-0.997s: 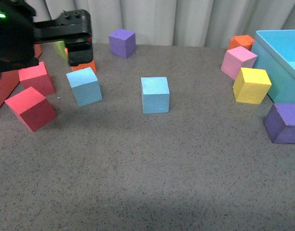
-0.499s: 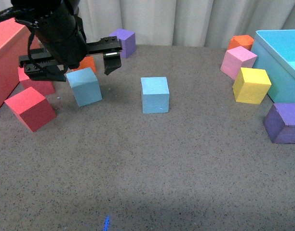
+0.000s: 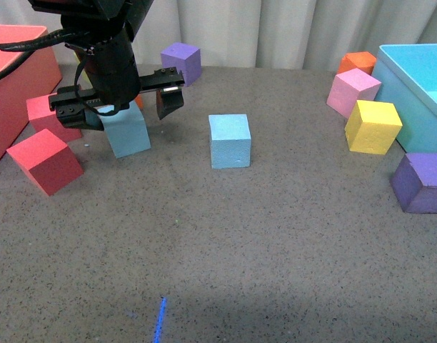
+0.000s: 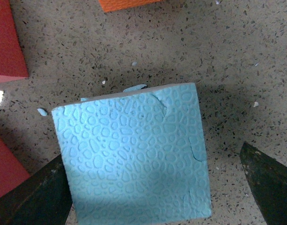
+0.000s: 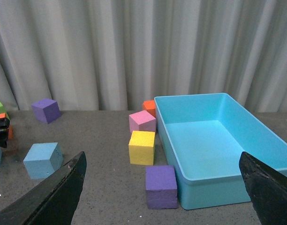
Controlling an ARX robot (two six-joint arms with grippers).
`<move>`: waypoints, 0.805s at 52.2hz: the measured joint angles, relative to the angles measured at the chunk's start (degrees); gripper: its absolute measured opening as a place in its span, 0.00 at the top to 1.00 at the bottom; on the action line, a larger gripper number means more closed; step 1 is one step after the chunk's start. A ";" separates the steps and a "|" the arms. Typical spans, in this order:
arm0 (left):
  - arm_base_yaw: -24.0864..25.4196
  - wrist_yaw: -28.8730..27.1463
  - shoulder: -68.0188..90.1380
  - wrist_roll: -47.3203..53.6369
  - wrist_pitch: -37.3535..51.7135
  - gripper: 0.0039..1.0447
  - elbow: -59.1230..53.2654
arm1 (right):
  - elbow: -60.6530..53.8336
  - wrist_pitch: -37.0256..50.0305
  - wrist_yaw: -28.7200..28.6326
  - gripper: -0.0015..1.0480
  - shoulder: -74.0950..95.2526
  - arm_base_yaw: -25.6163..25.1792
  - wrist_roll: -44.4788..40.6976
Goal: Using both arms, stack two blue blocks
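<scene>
Two light blue blocks rest on the grey table: one at the left (image 3: 129,134) and one in the middle (image 3: 230,140). My left gripper (image 3: 117,107) is open and hangs over the left blue block, with one finger on each side of it. In the left wrist view that block (image 4: 134,154) fills the gap between the dark fingers (image 4: 268,183), and the jaws stand apart from its sides. My right gripper (image 5: 164,197) is open and empty, raised well clear of the table, and out of the front view. From there the middle blue block (image 5: 42,160) lies far to its left.
A red bin (image 3: 18,78) and two red cubes (image 3: 46,161) (image 3: 53,114) crowd the left edge. A purple cube (image 3: 181,63) sits at the back. On the right stand the turquoise bin (image 3: 418,93) and pink (image 3: 353,91), yellow (image 3: 373,126), orange (image 3: 358,63) and purple (image 3: 422,183) cubes.
The left arm has swung in from the far left and come down over the left blue block, its fingers now on either side of it. Neither block has moved.
</scene>
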 joint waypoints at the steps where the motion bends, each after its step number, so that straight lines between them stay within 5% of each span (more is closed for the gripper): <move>1: 0.00 -0.02 0.13 0.02 -0.02 0.06 0.11 | 0.00 0.00 -0.02 0.09 0.00 0.00 0.00; 14: 0.39 -1.64 1.81 -0.07 -0.63 0.45 1.44 | 0.00 0.00 -0.02 0.09 0.00 0.00 0.00; 27: -1.33 -1.25 -1.27 1.03 0.46 0.51 -2.64 | 0.00 0.00 0.00 0.09 0.00 0.00 0.00; 42: -10.29 -2.64 -9.33 1.31 -1.01 0.54 -3.61 | 0.00 0.00 0.00 0.09 0.00 0.00 -0.02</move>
